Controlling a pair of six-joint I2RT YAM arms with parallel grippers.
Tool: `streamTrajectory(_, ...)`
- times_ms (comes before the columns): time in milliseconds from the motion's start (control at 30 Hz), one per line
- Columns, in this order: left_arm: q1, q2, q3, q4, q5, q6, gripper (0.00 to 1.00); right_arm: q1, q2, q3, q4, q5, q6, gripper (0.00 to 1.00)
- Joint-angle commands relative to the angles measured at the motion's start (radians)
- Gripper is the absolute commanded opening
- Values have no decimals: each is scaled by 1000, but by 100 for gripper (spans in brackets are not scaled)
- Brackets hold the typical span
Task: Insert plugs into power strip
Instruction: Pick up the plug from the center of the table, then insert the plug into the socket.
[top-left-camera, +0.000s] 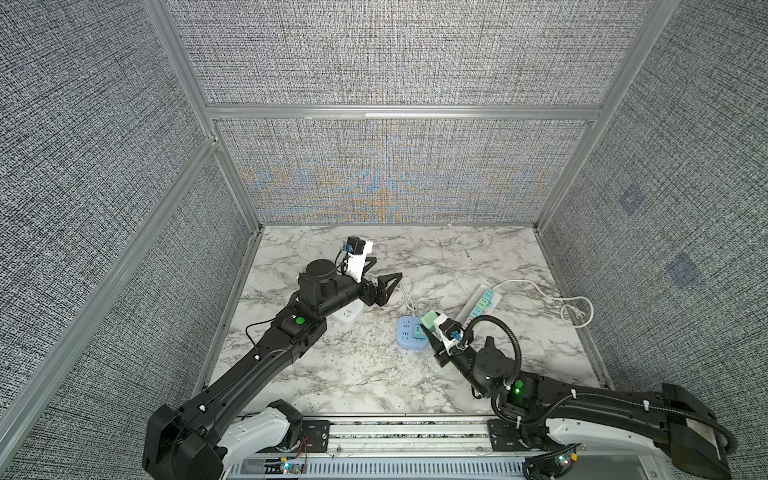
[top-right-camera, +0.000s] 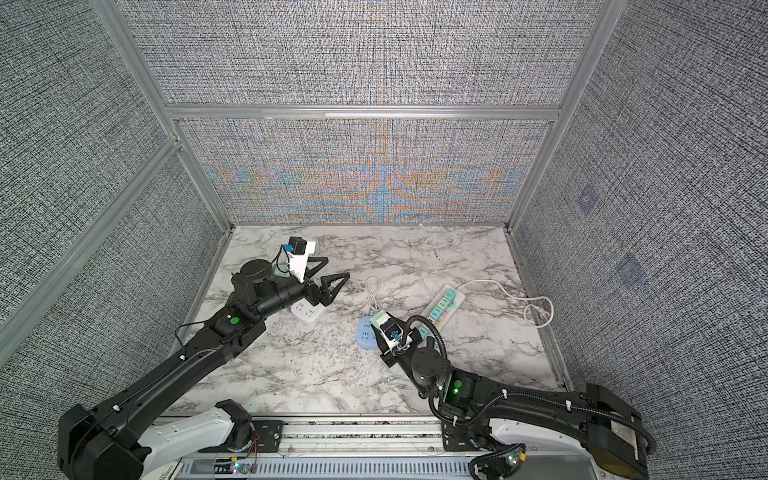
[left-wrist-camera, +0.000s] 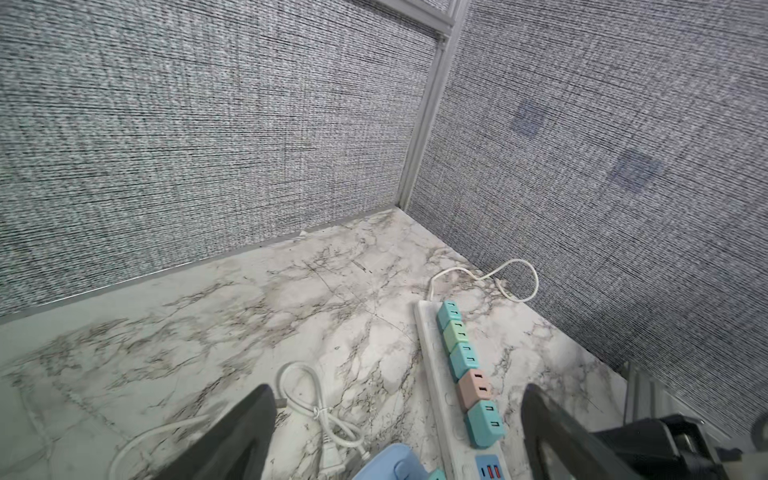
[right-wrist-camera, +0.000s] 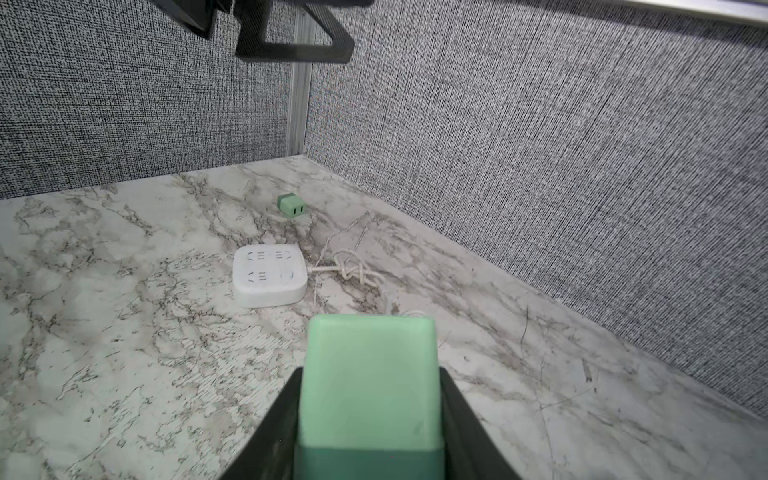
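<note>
The right gripper (right-wrist-camera: 370, 419) is clenched on a mint plug (right-wrist-camera: 369, 365) over the blue power strip (top-left-camera: 408, 333), its prongs hidden, so a skewed push could shove the loose strip aside, with the left gripper (top-left-camera: 384, 269) gaping empty and not steadying it.

— Is there any word, number or brand here that we can read?
— No, none. The blue squares (left-wrist-camera: 528, 118) on the side wall are only blurred patches.
— And the white arm base (top-right-camera: 187, 432)?
— In a top view it carries some small dark marks, but they are too small to read.
</note>
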Motion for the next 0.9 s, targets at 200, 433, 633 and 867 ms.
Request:
streamTrajectory(200,-3,12,13,29,151,27,91,-28,94,21,319,-33,-257,21)
streamTrajectory(433,-16,32,27,20,221,44,89,-43,186,32,490,-76,-361,20)
streamTrajectory(633,-31,51,40,3,249,61,89,-46,224,76,486,-112,-370,20)
streamTrajectory(867,-52,77,61,-19,284,85,85,-77,239,129,449,-155,-342,20)
